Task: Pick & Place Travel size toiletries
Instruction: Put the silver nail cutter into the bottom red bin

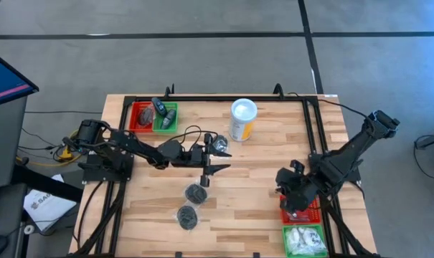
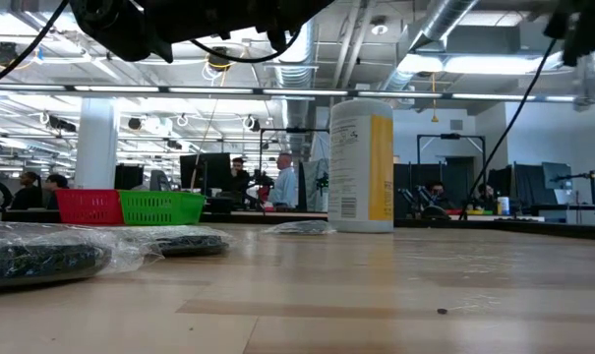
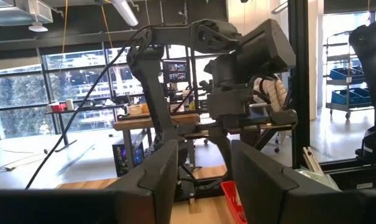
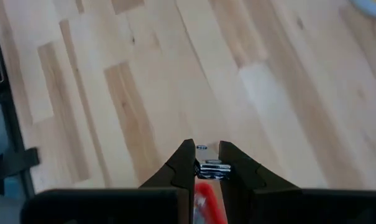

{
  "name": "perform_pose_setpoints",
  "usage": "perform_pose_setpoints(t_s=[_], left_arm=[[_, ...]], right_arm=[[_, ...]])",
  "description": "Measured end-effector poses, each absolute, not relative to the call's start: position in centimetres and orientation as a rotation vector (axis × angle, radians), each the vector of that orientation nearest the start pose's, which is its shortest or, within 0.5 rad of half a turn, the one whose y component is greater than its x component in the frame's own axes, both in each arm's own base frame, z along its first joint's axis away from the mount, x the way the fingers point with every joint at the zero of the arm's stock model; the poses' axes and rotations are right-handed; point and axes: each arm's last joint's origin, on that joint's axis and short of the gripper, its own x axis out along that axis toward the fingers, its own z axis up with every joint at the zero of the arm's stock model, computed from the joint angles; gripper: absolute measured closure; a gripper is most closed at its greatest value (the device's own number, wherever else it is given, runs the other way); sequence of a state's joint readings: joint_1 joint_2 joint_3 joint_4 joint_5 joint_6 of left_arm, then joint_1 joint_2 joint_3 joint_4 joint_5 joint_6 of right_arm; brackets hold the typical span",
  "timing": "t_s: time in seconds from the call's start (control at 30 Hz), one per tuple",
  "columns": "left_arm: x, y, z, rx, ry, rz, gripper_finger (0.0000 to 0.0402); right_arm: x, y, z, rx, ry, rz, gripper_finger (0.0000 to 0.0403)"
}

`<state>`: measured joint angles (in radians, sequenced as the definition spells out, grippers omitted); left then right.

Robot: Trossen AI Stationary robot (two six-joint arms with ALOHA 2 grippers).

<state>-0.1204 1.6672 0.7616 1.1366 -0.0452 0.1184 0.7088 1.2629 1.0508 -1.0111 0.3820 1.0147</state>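
Two dark pucks in clear wrap lie flat on the table (image 1: 196, 192) (image 1: 187, 216), the nearer one also in the low view (image 2: 41, 254). A clear-wrapped item (image 1: 218, 143) lies by the yellow canister (image 1: 243, 118). My left gripper (image 1: 213, 162) (image 3: 203, 180) is open and empty, held level above the table between that item and the pucks. My right gripper (image 1: 292, 195) (image 4: 206, 163) hovers over the red basket (image 1: 306, 209) at the right edge, shut on a small silvery piece. White packets (image 1: 303, 240) fill the green basket. My right gripper pinches a small silvery piece (image 4: 214, 167) between its two fingers (image 4: 184, 163), at their free ends. The fingers slant down from above. The piece is lifted clear over the red basket's rim (image 4: 203, 202); what the piece is cannot be told.
A red basket (image 1: 141, 117) and a green basket (image 1: 165, 117) with dark items stand at the far left corner. The tall canister (image 2: 361, 165) stands upright at the far middle. A black frame rail (image 1: 313, 143) runs along the table's right side. Bare wood lies between the arms.
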Motion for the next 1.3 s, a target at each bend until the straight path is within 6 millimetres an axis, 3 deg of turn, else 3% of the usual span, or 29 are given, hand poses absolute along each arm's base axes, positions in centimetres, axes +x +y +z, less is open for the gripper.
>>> perform_pose_setpoints(t_s=[0.5, 0.77, 1.1, 1.3], left_arm=[[33.6, -3.9, 23.2, 0.099, -0.233, -0.062, 0.0263], [33.6, -3.9, 23.2, 0.099, -0.233, -0.062, 0.0263], [33.6, -3.9, 23.2, 0.099, -0.233, -0.062, 0.0263], [33.6, -3.9, 23.2, 0.099, -0.232, -0.061, 0.0263]], right_arm=[[13.4, 17.1, 26.9, 0.447, 1.111, -0.293, 0.0367], [11.4, 17.6, 24.1, 0.517, 1.172, -0.361, 0.0367], [10.5, 17.7, 21.3, 0.568, 1.198, -0.378, 0.0363], [10.4, 17.6, 21.1, 0.562, 1.216, -0.379, 0.0358]])
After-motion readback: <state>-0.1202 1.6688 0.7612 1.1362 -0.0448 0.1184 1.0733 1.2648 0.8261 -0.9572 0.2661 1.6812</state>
